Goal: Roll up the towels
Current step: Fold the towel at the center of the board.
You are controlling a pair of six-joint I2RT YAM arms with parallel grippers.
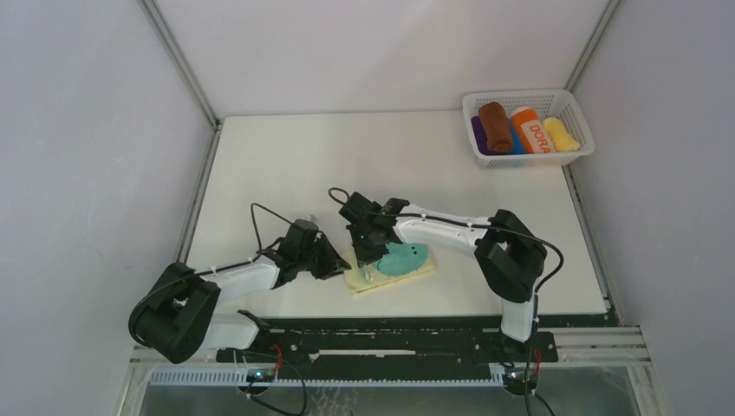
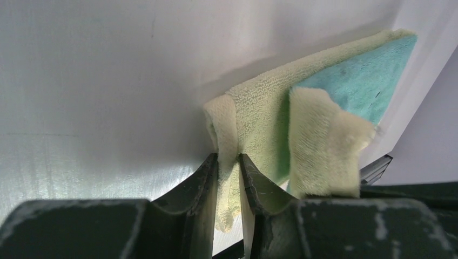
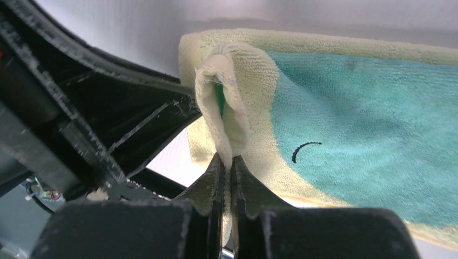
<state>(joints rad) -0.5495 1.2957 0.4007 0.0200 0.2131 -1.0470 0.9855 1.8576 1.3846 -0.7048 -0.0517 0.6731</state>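
White table (image 1: 347,156), grey walls (image 1: 87,130) | left claw (image 2: 228,157), right claw (image 3: 228,159) pinch teal towel (image 1: 403,258)

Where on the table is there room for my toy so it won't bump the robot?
The back half of the table is bare, from the left wall to the basket. The right side, between basket and right arm, is free too. It's crowded front-middle, where the left claw and right claw pinch the teal towel.

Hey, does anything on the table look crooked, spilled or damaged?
Nothing spilled or damaged. The teal terry towel with a cream side lies askew on the white table, one edge bunched into folds where the left gripper and right gripper each pinch it.
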